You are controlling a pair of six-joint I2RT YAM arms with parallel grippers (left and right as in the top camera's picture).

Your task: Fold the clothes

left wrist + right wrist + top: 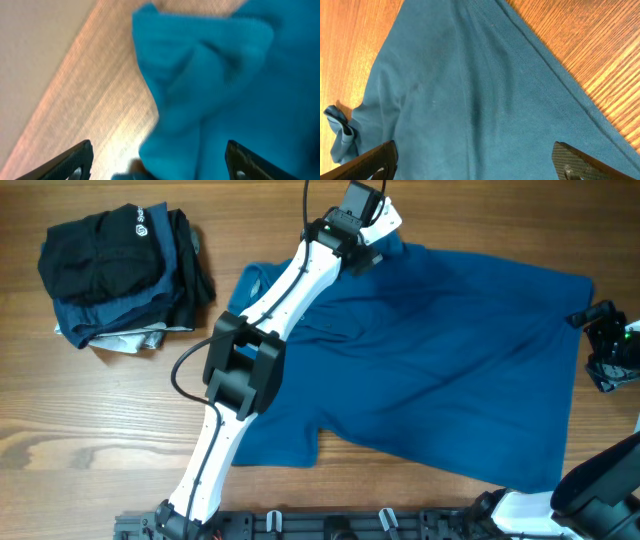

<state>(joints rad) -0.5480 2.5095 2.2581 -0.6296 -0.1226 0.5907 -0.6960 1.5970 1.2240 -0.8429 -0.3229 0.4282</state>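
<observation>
The clothes (430, 360) are one medium-blue polo shirt, spread loosely over the middle and right of the wooden table. My left gripper (375, 240) hangs over the shirt's far edge. In the left wrist view it (160, 162) is open, with a bunched fold of the shirt (220, 95) lying between and beyond the fingertips (77, 157), gripped by neither. My right gripper (598, 350) sits at the shirt's right edge. Seen from the right wrist, it (477, 162) stands open above flat blue fabric (470, 90), touching nothing.
A pile of dark folded garments (125, 275) lies at the far left, topped by a black piece with a white logo (140, 222). Bare wood (100, 440) shows to the left of the shirt. The arm bases and a rail (330, 525) line the near edge.
</observation>
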